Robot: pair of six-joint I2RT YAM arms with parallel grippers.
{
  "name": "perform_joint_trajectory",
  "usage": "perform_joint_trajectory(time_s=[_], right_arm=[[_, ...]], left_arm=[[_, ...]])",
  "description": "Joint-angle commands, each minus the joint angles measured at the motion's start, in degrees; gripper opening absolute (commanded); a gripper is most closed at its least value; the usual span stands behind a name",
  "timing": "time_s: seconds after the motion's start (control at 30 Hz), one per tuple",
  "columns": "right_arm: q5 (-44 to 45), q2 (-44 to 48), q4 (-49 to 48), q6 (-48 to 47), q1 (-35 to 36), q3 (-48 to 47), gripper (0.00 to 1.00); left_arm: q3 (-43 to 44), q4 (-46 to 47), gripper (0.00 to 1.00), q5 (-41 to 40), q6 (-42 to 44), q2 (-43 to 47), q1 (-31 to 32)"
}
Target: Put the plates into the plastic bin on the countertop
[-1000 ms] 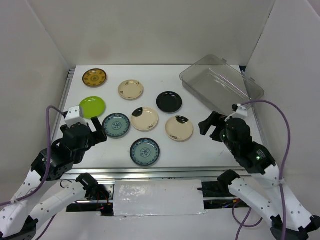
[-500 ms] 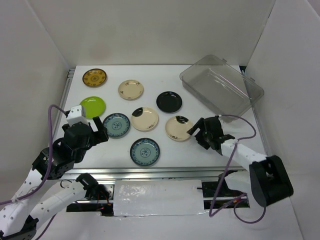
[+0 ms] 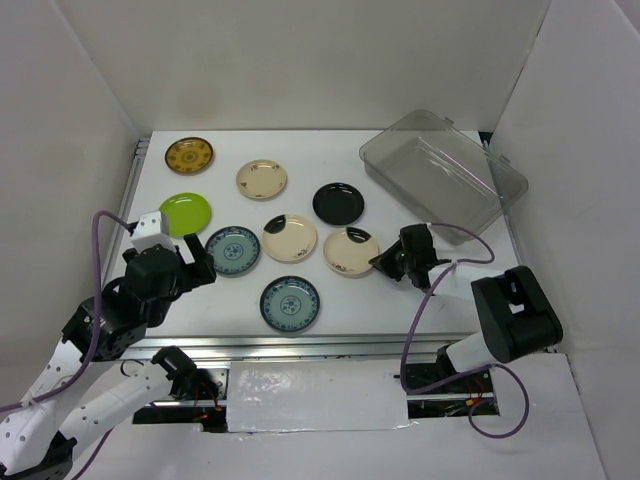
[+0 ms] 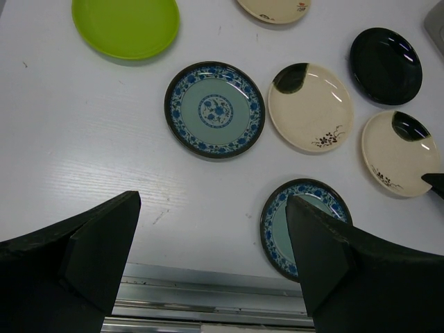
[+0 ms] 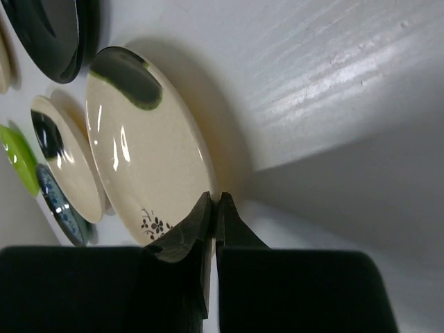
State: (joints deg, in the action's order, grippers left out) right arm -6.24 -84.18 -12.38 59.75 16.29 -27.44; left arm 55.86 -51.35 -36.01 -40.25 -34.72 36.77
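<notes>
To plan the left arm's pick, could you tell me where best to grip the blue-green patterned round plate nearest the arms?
Probably the rim on its left side, approached low from the left: the blue-green patterned round plate lies flat and shallow on the white countertop, with bare surface there.

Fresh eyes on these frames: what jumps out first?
Eight small plates lie spread over the white table, and the clear bin at the far right holds none of them. Next comes the right gripper, low along the table with its closed fingertips against the rim of the cream plate with a black patch. The left gripper hangs open above the near-left part.
</notes>
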Motion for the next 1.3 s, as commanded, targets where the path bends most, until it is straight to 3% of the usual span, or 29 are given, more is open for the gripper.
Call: perform_joint_trajectory(time_s=[0.0, 0.2, 0.33, 0.43, 0.53, 0.57, 0.6, 0.7, 0.77, 0.87, 0.97, 1.07, 1.1, 1.13, 1.17, 1.2, 1.27], right_arm=[[6.05, 5.15, 8.15, -0.33, 2.41, -0.86, 0.0], [10.72, 23.34, 21.42, -2.61, 3.49, -5.95, 0.0], [9.24, 26.0, 28.19, -8.49, -5.46, -17.17, 0.0], [6.51, 19.17, 30.22, -11.13, -15.83, -27.52, 0.0], [4.42, 3.04, 33.73, -11.23, -25.41, -39.85, 0.0], [3.61, -4.16, 36.0, -11.49, -26.57, -47.28, 0.0], [3.17, -4.24, 36.02, -11.84, -27.45, -51.27, 0.0], [3.61, -19.47, 40.68, -12.02, -29.39, -64.46, 0.0], [1.23, -24.77, 42.61, -11.94, -30.35, -72.35, 0.0], [1.75, -32.35, 45.33, -11.94, -29.83, -79.75, 0.0], [2.02, -35.96, 44.55, -10.97, -29.83, -80.84, 0.0], [0.89, -37.37, 41.74, -9.74, -29.92, -80.22, 0.11], [0.1, -38.15, 41.04, -9.82, -29.74, -80.22, 0.38], [-0.52, -38.34, 41.21, -9.91, -29.65, -80.31, 0.55], [-0.27, -38.42, 41.91, -10.17, -29.48, -81.01, 0.64], [0.26, -37.29, 42.09, -10.7, -29.13, -80.75, 0.82], [2.36, -32.31, 40.52, -11.93, -27.64, -77.78, 0.86]], left_arm=[[-0.4, 2.4, 0.99, 0.06, 1.31, 0.27, -0.21], [-0.4, 2.4, 0.99, -0.02, 1.31, 0.18, -0.21], [-0.22, 2.14, 0.99, -0.29, 0.96, 0.18, -0.21], [-0.31, 2.05, 0.99, -0.47, 0.87, 0.53, -0.21], [-0.22, 1.96, 0.99, -0.55, 0.79, 0.71, -0.21], [-0.22, 1.78, 0.99, -0.64, 0.7, 0.97, -0.21], [-0.22, 1.78, 0.99, -0.64, 0.7, 0.97, -0.21], [-0.31, 1.87, 0.99, -0.03, 0.87, 1.32, -0.21], [-0.48, 2.22, 0.99, 0.15, 1.22, 1.67, -0.12], [-0.66, 2.84, 0.99, 0.94, 1.84, 1.41, -0.12], [-0.49, 2.66, 0.99, 1.03, 1.93, 0.36, -0.12], [-0.48, 3.01, 0.99, 1.55, 2.19, -0.44, -0.12], [-0.48, 3.01, 0.99, 1.56, 2.28, -0.52, -0.12], [-0.48, 3.01, 0.99, 1.64, 2.28, -0.44, -0.12], [-0.48, 3.01, 0.99, 1.64, 2.37, -0.52, -0.12], [-0.57, 3.1, 0.99, 1.73, 2.37, -0.44, -0.12], [-0.66, 3.19, 0.99, 1.91, 2.46, -0.26, -0.12]])
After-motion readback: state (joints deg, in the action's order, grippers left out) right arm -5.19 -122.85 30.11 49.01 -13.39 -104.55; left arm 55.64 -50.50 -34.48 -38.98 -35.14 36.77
